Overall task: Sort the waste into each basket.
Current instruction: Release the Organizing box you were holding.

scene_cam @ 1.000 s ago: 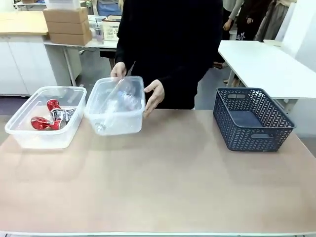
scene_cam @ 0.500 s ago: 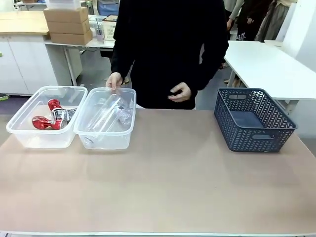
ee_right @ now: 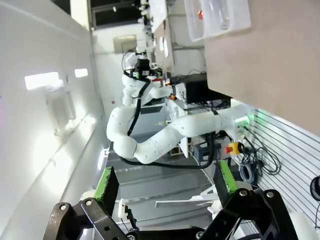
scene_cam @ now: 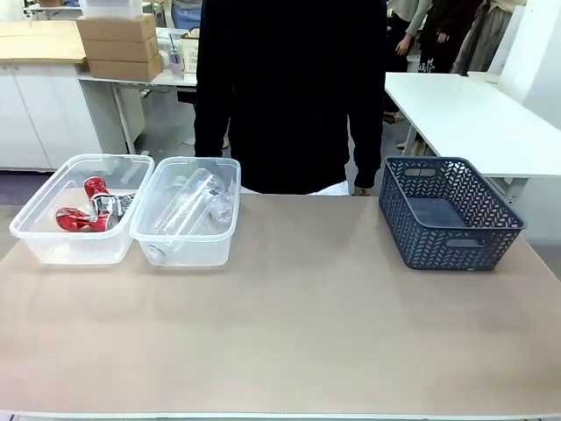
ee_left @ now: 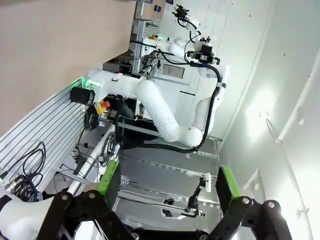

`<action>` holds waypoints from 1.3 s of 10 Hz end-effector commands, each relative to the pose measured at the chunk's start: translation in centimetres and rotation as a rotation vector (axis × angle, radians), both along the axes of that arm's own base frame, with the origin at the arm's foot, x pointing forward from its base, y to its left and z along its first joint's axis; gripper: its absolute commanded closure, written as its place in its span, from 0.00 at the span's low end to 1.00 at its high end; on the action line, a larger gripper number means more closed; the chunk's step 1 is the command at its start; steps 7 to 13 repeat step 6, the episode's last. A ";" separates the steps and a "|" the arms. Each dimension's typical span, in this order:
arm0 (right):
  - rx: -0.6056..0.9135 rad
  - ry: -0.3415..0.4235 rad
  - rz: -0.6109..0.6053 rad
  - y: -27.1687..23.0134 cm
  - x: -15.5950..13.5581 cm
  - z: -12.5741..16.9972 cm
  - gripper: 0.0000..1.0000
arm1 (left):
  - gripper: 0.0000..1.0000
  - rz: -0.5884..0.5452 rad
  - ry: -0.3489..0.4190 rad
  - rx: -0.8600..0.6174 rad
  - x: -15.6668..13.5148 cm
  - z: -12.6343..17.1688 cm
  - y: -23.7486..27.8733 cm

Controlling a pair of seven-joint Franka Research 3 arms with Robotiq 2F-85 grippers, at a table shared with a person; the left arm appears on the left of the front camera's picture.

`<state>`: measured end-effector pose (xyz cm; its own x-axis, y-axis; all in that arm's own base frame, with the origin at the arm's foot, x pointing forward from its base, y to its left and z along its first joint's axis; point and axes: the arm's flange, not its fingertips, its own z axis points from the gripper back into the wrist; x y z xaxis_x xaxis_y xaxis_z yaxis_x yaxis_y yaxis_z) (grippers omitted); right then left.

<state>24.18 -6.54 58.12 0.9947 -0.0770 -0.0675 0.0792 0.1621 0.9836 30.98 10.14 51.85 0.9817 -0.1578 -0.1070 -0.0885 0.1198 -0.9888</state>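
Note:
Two clear plastic baskets stand side by side at the table's far left. The left basket (scene_cam: pixel 53 250) holds crushed red and silver cans (scene_cam: pixel 90 209). The right basket (scene_cam: pixel 145 224) holds clear plastic bottles (scene_cam: pixel 193 202). In the left wrist view my left gripper (ee_left: pixel 167 182) is open and empty, held off the table. My right gripper (ee_right: pixel 162 182) is open and empty too in the right wrist view, where the baskets (ee_right: pixel 235 27) show far off on the table.
A dark blue woven basket (scene_cam: pixel 450 213) stands at the far right of the table. A person in black (scene_cam: pixel 289 92) stands at the far edge behind the middle of the table. The tan tabletop (scene_cam: pixel 289 324) lies bare in the middle and front.
The person set the basket with the bottles down beside the one with the cans, then drew both hands back. Neither gripper has changed.

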 end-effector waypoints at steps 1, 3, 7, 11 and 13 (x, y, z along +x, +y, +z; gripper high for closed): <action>-0.014 -0.026 0.015 -0.2 0.0 -0.3 0.00 | 0.00 -0.013 -0.023 0.002 -0.1 -0.2 0.1; -0.014 -0.026 0.015 -0.2 0.0 -0.3 0.00 | 0.00 -0.013 -0.023 0.002 -0.1 -0.2 0.1; -0.014 -0.026 0.015 -0.2 0.0 -0.3 0.00 | 0.00 -0.013 -0.023 0.002 -0.1 -0.2 0.1; -0.014 -0.026 0.015 -0.2 0.0 -0.3 0.00 | 0.00 -0.013 -0.023 0.002 -0.1 -0.2 0.1; -0.014 -0.026 0.015 -0.2 0.0 -0.3 0.00 | 0.00 -0.013 -0.023 0.002 -0.1 -0.2 0.1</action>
